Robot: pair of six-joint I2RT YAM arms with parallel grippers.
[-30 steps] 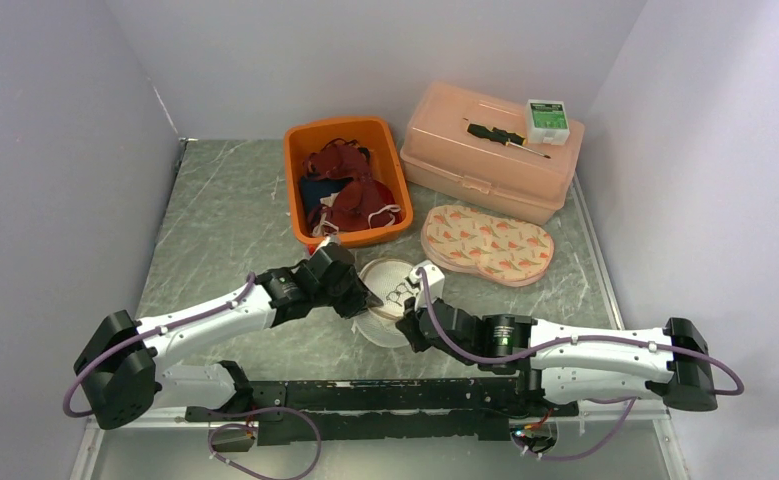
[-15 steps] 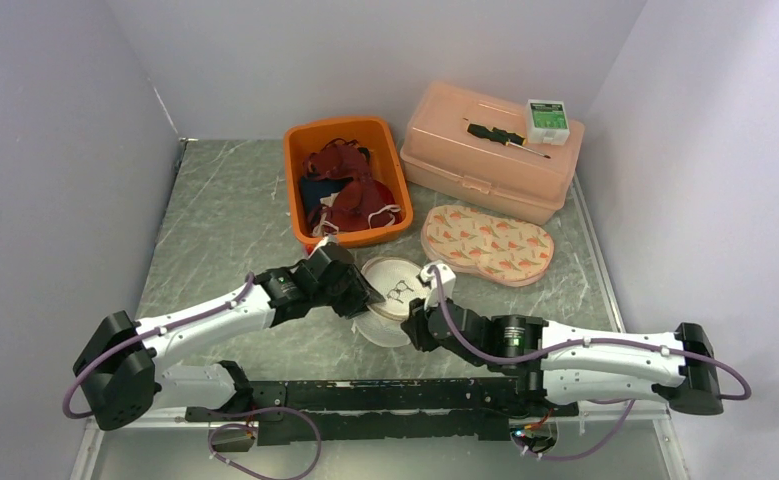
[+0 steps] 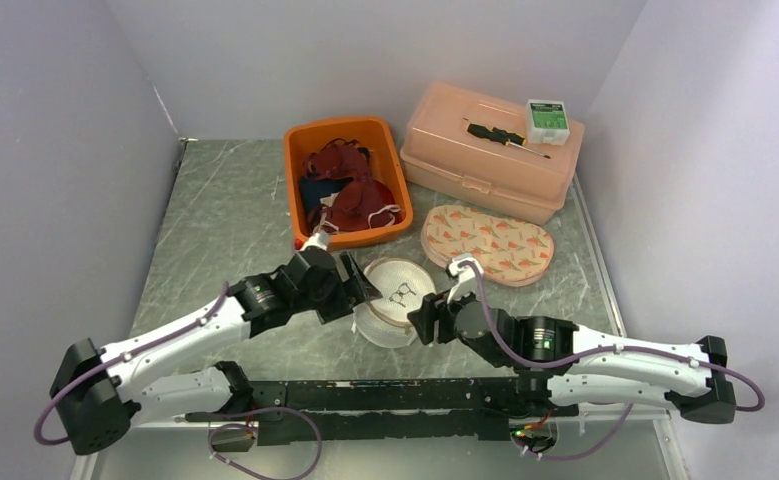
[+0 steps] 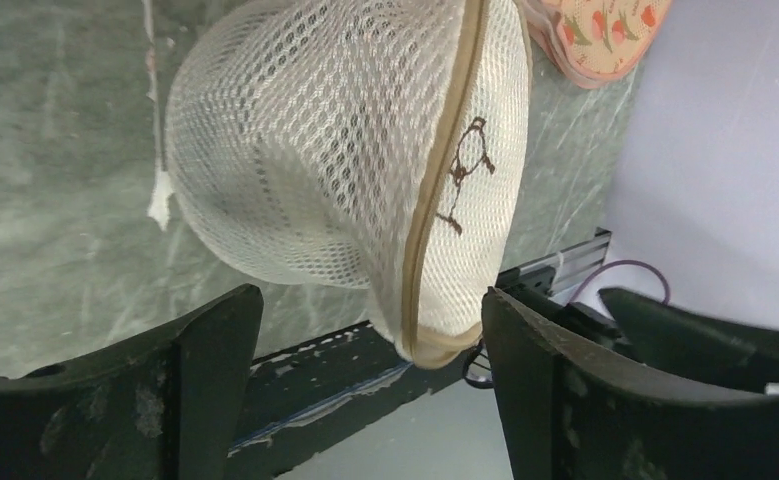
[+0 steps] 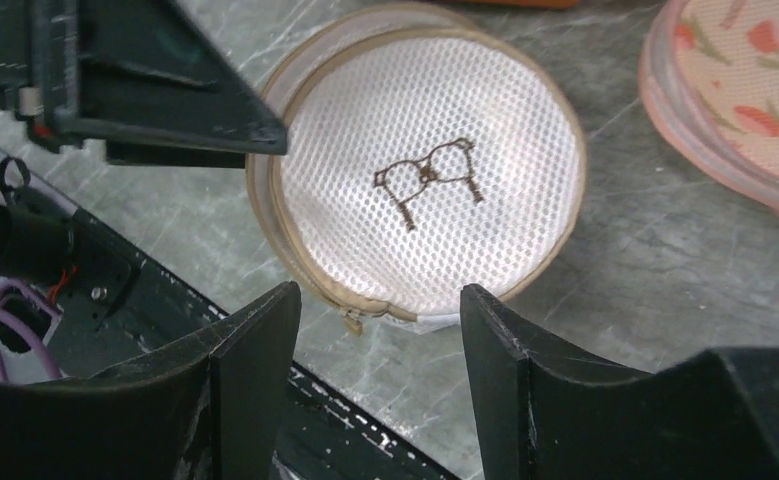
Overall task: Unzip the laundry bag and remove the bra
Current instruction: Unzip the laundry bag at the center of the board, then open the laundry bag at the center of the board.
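Laundry bag (image 5: 425, 180): round white mesh, on the bench (image 3: 225, 220) — between both hands.
Left hand (image 4: 370, 300): fingers apart, gripping nothing.
Right hand (image 5: 377, 292): fingers apart — gripping nothing.

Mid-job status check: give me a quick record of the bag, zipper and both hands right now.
laundry bag: round white mesh, on the table between the hands
zipper pull: at the bag's near edge, zip looks shut
left hand: open, not gripping the bag
right hand: open, not gripping the bag
contents: cannot tell through the mesh
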